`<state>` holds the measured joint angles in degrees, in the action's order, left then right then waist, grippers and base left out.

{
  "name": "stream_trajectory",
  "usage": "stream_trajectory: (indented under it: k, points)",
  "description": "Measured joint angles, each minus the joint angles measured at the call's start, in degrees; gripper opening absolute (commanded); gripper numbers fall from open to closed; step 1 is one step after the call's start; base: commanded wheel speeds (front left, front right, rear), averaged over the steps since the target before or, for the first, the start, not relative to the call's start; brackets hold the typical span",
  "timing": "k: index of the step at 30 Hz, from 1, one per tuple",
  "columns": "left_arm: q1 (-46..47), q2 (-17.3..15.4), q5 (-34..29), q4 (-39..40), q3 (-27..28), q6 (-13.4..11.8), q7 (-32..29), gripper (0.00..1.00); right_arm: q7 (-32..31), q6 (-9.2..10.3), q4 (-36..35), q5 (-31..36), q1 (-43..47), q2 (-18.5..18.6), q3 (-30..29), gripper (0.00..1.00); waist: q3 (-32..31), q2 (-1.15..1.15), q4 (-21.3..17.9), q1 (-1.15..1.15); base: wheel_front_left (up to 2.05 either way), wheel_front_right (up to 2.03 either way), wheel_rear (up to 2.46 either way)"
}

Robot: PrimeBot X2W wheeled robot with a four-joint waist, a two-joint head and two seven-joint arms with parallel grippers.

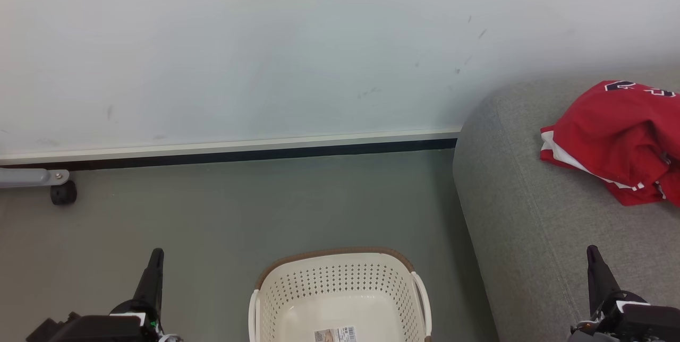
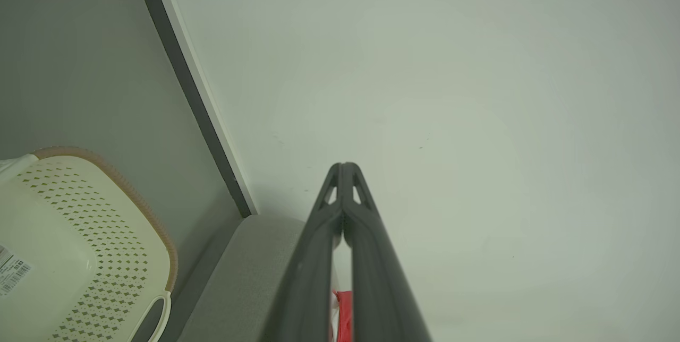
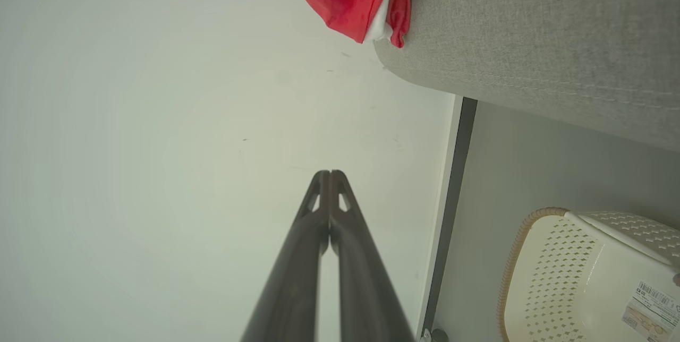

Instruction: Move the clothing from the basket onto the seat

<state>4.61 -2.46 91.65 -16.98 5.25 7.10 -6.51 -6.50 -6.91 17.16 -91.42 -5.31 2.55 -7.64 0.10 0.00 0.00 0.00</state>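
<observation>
Left gripper (image 1: 156, 253), right gripper (image 1: 592, 250) pinched closed, empty | clothing (image 1: 616, 140) on seat (image 1: 520, 214), right of basket (image 1: 334, 253) | near edge: you risk it slipping off

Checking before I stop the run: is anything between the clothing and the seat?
Nothing visible: the red clothing already lies on the seat, and no fabric shows in the visible part of the basket.

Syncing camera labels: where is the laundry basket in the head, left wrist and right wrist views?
Head view: basket at bottom centre, cut by the bottom edge.
Left wrist view: basket in the lower left corner.
Right wrist view: basket in the lower right corner.
Shared landmark: dark skirting strip where wall meets floor.
</observation>
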Motion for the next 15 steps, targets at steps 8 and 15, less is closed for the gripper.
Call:
stream_trajectory:
  k: [8,15]
  points:
    - [0.00,0.00,0.04,0.00,-0.01,0.00,0.00,0.00,0.00,0.00,0.00,0.00,0.00,0.00,0.00,0.00,0.00,0.00,0.00,0.00,0.00,0.00,0.00]
    - [0.00,0.00,0.04,0.00,-0.01,0.00,0.00,0.00,0.00,0.00,-0.01,0.00,0.00,0.00,0.00,0.00,0.00,0.00,0.00,0.00,0.00,0.00,0.00]
